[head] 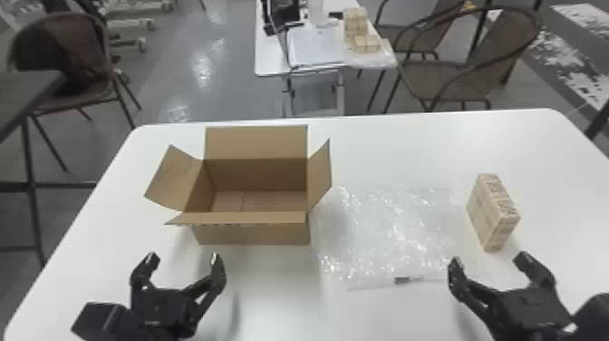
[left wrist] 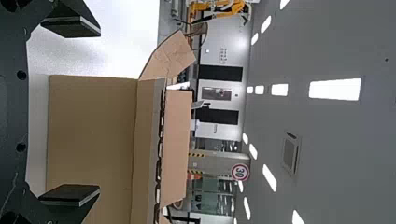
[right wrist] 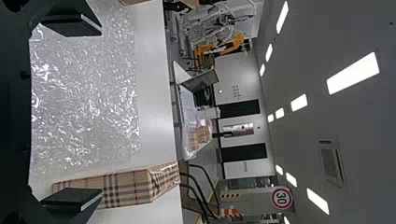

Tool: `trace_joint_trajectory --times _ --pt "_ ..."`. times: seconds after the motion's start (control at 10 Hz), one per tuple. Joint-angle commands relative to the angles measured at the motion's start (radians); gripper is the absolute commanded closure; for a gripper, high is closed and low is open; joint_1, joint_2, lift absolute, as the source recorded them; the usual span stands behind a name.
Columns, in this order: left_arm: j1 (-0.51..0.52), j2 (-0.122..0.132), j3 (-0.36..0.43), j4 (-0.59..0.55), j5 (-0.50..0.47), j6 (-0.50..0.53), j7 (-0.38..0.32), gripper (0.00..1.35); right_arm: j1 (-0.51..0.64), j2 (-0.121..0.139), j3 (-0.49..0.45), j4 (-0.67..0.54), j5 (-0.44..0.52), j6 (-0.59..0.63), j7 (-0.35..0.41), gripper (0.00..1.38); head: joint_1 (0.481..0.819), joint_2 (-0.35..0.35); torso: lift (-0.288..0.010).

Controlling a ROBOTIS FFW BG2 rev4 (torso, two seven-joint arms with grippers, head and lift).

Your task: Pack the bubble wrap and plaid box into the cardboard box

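1. Fetching the bubble wrap (head: 394,231) looks like the first job from where I'm standing; it lies flat on the table (head: 272,299), between the cardboard box (head: 253,233) and the plaid box (head: 487,213).
2. Both the left gripper (head: 183,259) and the right gripper (head: 488,259) have their fingers spread wide with nothing between them; the left is just on the near side of the cardboard box, the right near the plaid box.
3. To do it well, I'd pinch a fold of that slippery film low against the table, check the grip, then lift high enough to clear the flaps.
4. I'd lower it well inside before letting go, or it may snag on the near flap (head: 240,218).
5. The plaid box, standing on edge, should suit a square grip across its narrow sides; a crooked nudge might topple it.
6. Counting up: one cardboard box, its four flaps folded out; one sheet of wrap; one plaid box on this table; two grippers.
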Motion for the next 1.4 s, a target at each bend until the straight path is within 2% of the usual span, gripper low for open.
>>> trace_joint_trajectory --times 0.0,0.7,1.0,1.2,1.3 --pt "0.001 -0.002 0.001 0.000 -0.001 0.002 -0.001 0.12 0.000 0.000 0.000 -0.001 0.003 0.003 0.000 0.08 0.695 0.097 -0.159" --pt "-0.009 0.005 -0.002 0.003 0.008 0.014 -0.007 0.13 -0.009 -0.006 0.000 0.009 -0.016 0.006 0.000 0.09 0.695 0.095 -0.159" --pt "-0.010 0.004 -0.004 0.003 0.013 0.020 -0.010 0.13 -0.018 -0.018 0.001 0.013 -0.023 0.006 0.002 0.09 0.695 0.090 -0.159" --pt "-0.018 0.022 -0.005 0.003 0.028 0.017 -0.010 0.13 -0.008 -0.008 0.003 0.017 -0.022 0.011 0.000 0.09 0.695 0.090 -0.159" --pt "-0.019 0.022 -0.005 0.003 0.033 0.017 -0.010 0.13 -0.008 -0.008 0.001 0.019 -0.023 0.011 0.002 0.09 0.695 0.094 -0.159"
